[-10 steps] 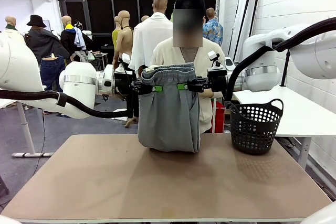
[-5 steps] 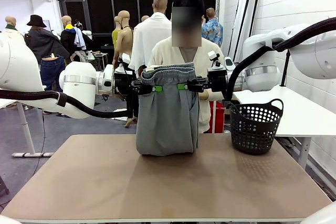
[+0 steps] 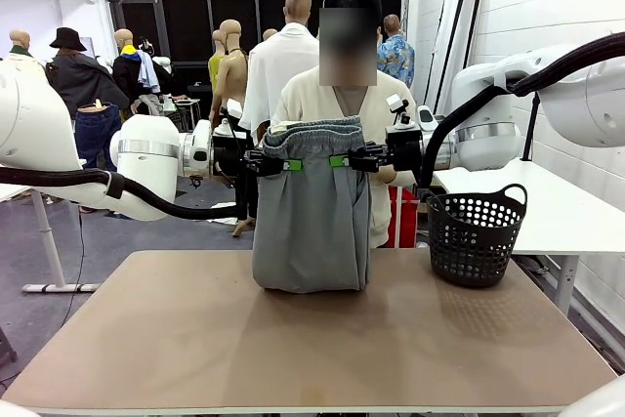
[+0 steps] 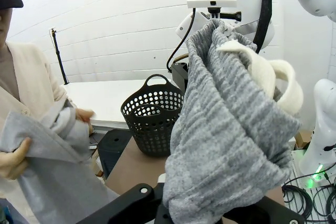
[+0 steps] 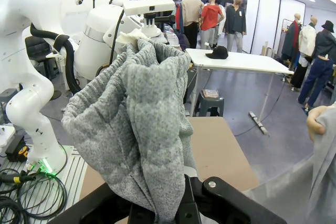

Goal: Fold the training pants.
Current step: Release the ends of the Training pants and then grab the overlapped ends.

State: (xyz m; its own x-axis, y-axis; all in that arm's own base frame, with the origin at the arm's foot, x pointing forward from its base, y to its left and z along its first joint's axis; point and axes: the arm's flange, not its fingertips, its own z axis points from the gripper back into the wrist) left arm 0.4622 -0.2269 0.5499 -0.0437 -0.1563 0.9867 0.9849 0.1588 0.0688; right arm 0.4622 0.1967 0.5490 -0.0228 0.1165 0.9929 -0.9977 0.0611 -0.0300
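The training pants hang right in the middle of the front view, waistband up, stretched between the two arms. The left gripper comes in from the left of the frame and is clamped tight on one side of the waistband, and the right gripper comes in from the right and is clenched on the other side, both at the same height. The grey cloth drops straight down, and its lower end sits bunched on the far part of the table. A black basket stands on the table at the right of the frame, near the pants but apart from them. Behind the pants stands a person in a cream top, close against the far edge. In the left wrist view the grey cloth bulges up out of the closed fingers at the bottom edge, with a pale lining showing at the upper right. At the lower left there, the person's hand grips a fold of grey cloth. In the right wrist view the cloth rises in a thick bundle through the centre.
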